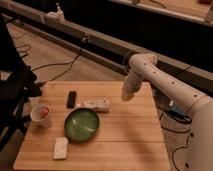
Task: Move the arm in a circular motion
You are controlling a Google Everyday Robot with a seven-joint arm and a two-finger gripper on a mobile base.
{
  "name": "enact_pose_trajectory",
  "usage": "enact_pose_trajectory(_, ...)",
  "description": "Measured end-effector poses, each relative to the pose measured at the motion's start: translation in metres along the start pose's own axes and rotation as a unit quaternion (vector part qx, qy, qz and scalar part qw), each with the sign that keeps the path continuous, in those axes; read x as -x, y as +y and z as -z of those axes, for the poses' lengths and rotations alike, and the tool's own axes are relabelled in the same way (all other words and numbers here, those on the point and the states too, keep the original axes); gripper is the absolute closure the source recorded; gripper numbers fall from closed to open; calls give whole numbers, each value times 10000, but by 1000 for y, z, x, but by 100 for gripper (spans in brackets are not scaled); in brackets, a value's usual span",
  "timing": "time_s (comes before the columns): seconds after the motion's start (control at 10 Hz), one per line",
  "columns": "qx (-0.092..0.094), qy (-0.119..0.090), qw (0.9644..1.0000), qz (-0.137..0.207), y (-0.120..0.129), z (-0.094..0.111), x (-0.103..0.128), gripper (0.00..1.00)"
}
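The large glossy white arm (167, 87) reaches in from the right edge over the far right part of the wooden table (130, 140). It bends at a bulbous joint (142, 64) and its last segment points down and to the left. The gripper (128, 94) is at the arm's lower end, hanging well above the table top, right of a white power strip (97, 104). It touches nothing on the table.
A green bowl (82, 124) sits left of the table's middle. A white cup (41, 115) with something red in it stands at the left edge. A black remote (72, 99) and a white pad (60, 148) lie nearby. Cables run over the floor behind.
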State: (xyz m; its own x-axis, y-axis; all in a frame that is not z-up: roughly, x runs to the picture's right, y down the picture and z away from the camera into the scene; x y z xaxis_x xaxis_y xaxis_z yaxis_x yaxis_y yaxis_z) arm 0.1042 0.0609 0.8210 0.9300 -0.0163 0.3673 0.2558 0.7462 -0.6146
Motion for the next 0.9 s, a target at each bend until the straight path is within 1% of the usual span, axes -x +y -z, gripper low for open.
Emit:
enact_pose_trajectory(0.1,65,-134,9993,329,5,-3,26,100)
enact_pose_trajectory(0.2,111,-271,9976,626,15,-5,47,100)
enact_pose_trajectory(0.3,140,-363,9963,763,27,-4,55,100)
enact_pose_trajectory(0.4,178,-481,9949,872,47,-1,61,100)
enact_pose_trajectory(0.5,212,-568,9939,923,65,2,61,100)
enact_pose_trajectory(0.6,241,-609,9940,870,85,5,53,100)
enact_pose_trajectory(0.7,248,-614,9951,734,103,8,38,100)
enact_pose_trajectory(0.8,240,-563,9966,560,116,11,19,100)
enact_pose_trajectory(0.9,232,-544,9971,478,121,12,12,98)
